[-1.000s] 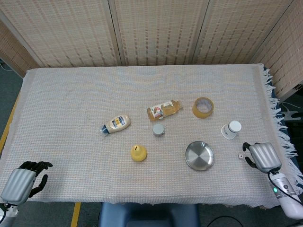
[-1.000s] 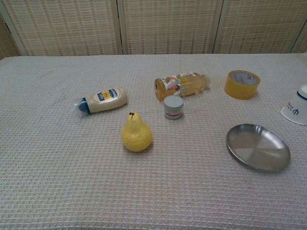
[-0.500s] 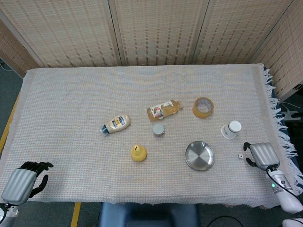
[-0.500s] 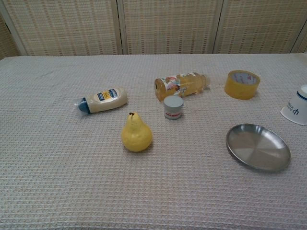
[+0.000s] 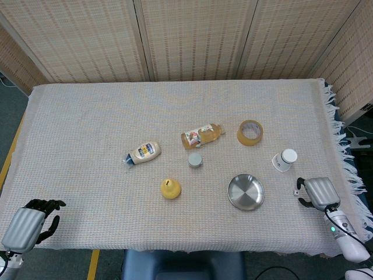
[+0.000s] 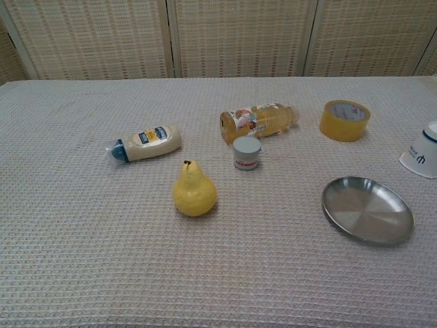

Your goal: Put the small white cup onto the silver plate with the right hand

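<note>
The small white cup (image 5: 284, 160) stands near the right edge of the table (image 5: 87, 116), its wall printed with a dark band and a small dark mark that is too small to read. The round silver plate (image 5: 245, 192), a shallow dish of brushed metal with a raised rim, sits near it toward the front and is apart from it.

A waffle-weave beige cloth (image 6: 82, 260) with a fringe on its right side covers the table. The squat white squeeze bottle with a blue cap (image 5: 143, 153) lies on its side; its blue and yellow label carries writing that cannot be read. The clear plastic bottle of amber drink (image 5: 201, 135) also lies flat, with a colourful pictured label, not legible. Just in front of it stands a small grey-lidded white jar (image 5: 195, 160) with a red line of print around its base. A smooth yellow pear (image 5: 170, 188) stands upright with a dark stem. A roll of yellowish tape (image 5: 250, 132) lies flat, red specks of print on its core.

The right hand (image 5: 318, 193), cased in ribbed grey metal, rests on the cloth near the cup, holding nothing; its dark fingers (image 5: 302, 191) are curled but open, with a gap between them. The left hand (image 5: 28, 221) sits at the front left corner, dark fingers spread and empty.
</note>
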Robot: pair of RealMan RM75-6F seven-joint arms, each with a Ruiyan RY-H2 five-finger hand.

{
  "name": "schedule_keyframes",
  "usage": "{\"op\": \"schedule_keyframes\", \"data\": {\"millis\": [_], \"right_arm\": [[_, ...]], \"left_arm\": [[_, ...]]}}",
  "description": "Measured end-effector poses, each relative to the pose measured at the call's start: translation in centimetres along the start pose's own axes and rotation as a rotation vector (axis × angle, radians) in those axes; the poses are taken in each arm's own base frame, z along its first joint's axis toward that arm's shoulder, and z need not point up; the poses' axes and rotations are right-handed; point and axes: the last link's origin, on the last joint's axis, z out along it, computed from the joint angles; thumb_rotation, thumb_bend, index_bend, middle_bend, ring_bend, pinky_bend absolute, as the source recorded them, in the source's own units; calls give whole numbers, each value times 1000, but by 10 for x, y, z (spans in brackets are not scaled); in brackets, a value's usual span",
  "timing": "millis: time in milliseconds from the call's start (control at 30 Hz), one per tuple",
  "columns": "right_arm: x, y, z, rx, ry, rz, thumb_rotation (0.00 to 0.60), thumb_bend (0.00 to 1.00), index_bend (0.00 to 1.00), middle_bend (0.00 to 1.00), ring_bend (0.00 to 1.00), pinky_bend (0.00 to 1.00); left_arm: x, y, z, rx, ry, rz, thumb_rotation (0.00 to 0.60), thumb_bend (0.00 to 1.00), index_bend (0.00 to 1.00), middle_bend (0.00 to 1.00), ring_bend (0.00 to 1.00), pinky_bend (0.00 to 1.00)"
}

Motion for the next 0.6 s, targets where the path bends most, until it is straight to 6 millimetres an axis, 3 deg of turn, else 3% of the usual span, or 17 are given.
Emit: {"op": "schedule_keyframes", "data": {"millis": [200, 600], "right_arm": [[-6, 4, 7, 3, -15, 2, 600, 290, 510, 840, 731, 1000], [-13, 7, 9, -14, -53, -19, 600, 214, 435, 840, 730, 1000]], "left_arm": [[0, 0, 0, 4, 0, 4, 600, 516, 371, 444, 419, 378], [0, 1, 0, 0, 3, 5, 600, 514, 374, 456, 419, 378]]}}
